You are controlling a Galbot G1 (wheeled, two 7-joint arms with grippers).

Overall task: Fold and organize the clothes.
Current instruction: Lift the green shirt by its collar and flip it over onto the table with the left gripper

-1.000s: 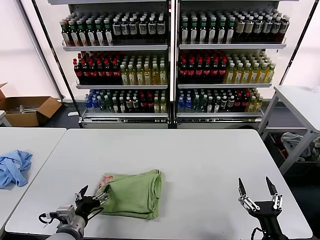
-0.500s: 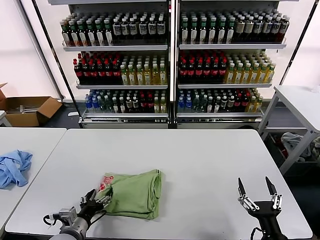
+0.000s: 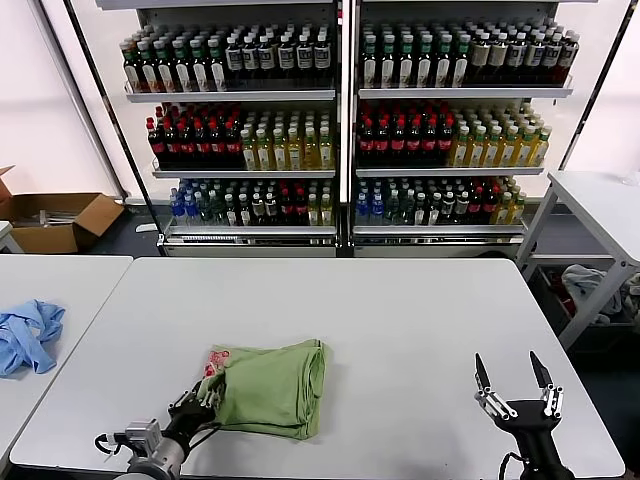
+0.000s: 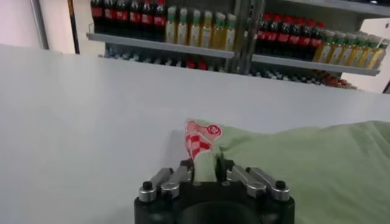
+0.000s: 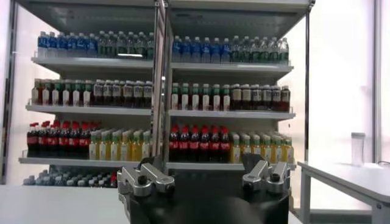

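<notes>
The light green polo shirt lies folded into a small bundle on the white table, left of centre near the front edge. A bit of its red-and-white chequered print shows at its left corner. My left gripper is at the bundle's front left corner and is closing on a fold of the shirt. In the left wrist view the green cloth runs between the closing jaws, the chequered print just beyond them. My right gripper is open and empty, held level near the table's front right.
A smaller light blue garment lies on the neighbouring table at far left. Shelves of bottles stand behind the table. A cardboard box sits on the floor at back left. Another table is at right.
My left gripper has moved down to the shirt's front left corner and is closing on it. The shirt bundle has shifted slightly. The right arm has barely moved.
</notes>
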